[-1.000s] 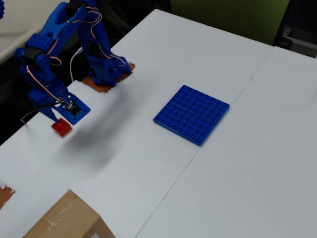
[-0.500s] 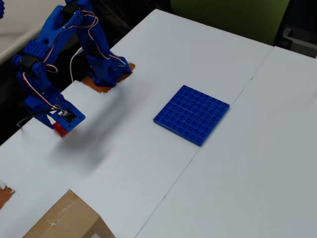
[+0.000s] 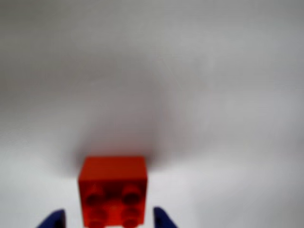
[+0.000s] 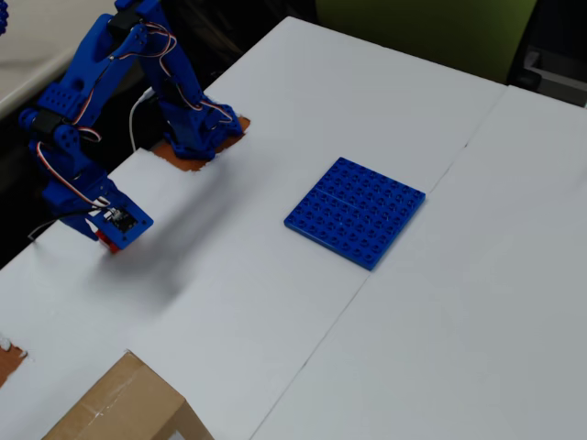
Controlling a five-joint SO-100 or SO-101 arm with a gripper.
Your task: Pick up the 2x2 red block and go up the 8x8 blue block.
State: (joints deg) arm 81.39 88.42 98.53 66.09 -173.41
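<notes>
Blue arm [image 4: 101, 101] folds low; our gripper [image 3: 108, 223] straddles the 2x2 red block [image 3: 113, 190], fingertips apart beside it. Only overhead shows the 8x8 blue block [image 4: 355, 211].

— What did the things stand on?
— A white table [image 4: 275, 302] made of sheets, dark seams between them.
— And around the table?
— A cardboard box [image 4: 119, 408] sat at its near edge; beyond its far edge stood a green panel [image 4: 422, 32], with darkness beside it.
</notes>
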